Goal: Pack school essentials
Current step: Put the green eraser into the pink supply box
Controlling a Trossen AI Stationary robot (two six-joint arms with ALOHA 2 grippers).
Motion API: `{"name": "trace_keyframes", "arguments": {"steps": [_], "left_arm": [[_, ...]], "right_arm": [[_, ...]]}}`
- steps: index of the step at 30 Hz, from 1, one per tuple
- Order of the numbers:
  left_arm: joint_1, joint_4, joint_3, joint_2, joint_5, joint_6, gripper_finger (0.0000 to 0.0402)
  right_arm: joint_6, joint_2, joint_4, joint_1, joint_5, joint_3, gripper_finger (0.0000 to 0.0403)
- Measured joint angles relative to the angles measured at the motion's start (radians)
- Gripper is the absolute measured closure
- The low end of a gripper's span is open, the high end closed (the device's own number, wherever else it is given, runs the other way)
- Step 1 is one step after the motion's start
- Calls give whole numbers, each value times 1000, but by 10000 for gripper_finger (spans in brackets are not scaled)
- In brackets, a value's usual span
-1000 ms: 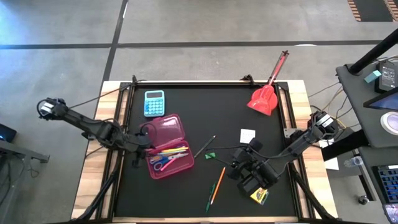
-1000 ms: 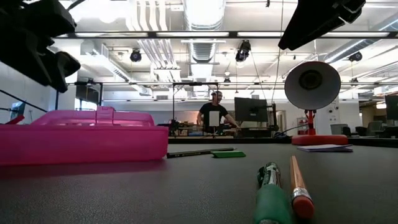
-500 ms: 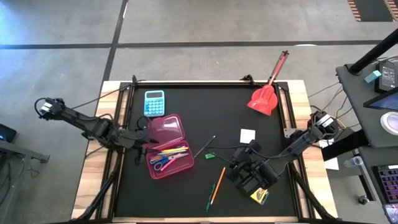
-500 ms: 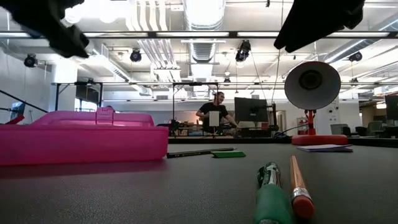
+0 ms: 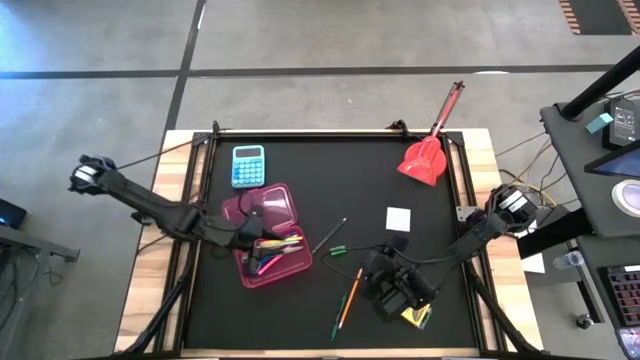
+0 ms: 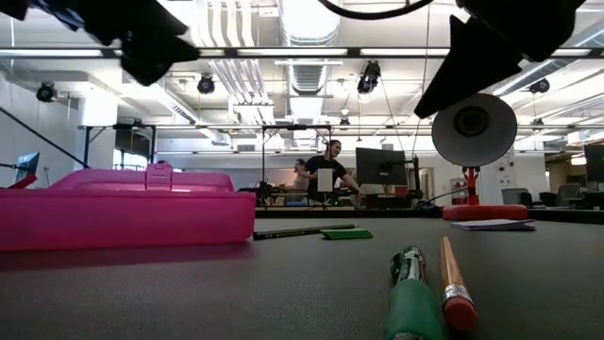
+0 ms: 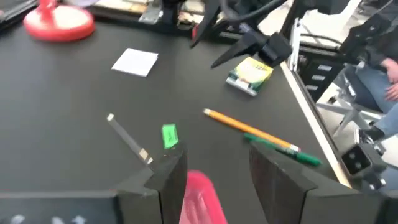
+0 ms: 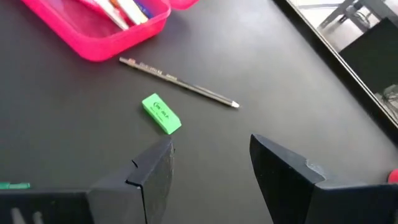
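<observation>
The high view looked straight down on the whole table (image 5: 330, 180). The low view sat at tabletop height, close behind a green pen (image 6: 408, 293), facing the room. Both wrist views looked forward over the mat and shared the green eraser (image 7: 169, 136).

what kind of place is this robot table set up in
Probably a large open lab or workshop: exposed silver ceiling ducts and hanging lights overhead, a person at a dark desk monitor in the background, and a bare grey concrete floor around the table.

Bright overhead ceiling lights (image 6: 307, 19) flood the room evenly; shadows on the black mat (image 5: 380, 190) stay soft, the left wrist view blurs.
</observation>
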Motion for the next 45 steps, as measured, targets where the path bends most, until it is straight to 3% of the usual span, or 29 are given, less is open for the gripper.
{"name": "trace_keyframes", "arguments": {"steps": [9, 19, 27, 35, 45], "left_arm": [[1, 363, 13, 283, 50, 34, 249], [21, 359, 144, 497, 13, 114, 249], [21, 86, 256, 549, 27, 104, 249], [28, 221, 254, 597, -4, 142, 249], [57, 375, 257, 722, -34, 165, 249]], "right_arm": [[-15, -1, -8, 13, -96, -9, 202], [-20, -7, -38, 23, -122, -10, 202], [53, -7, -95, 23, -141, -11, 202], [-48, -8, -87, 23, -141, -7, 202], [-52, -8, -43, 23, -140, -6, 202]]}}
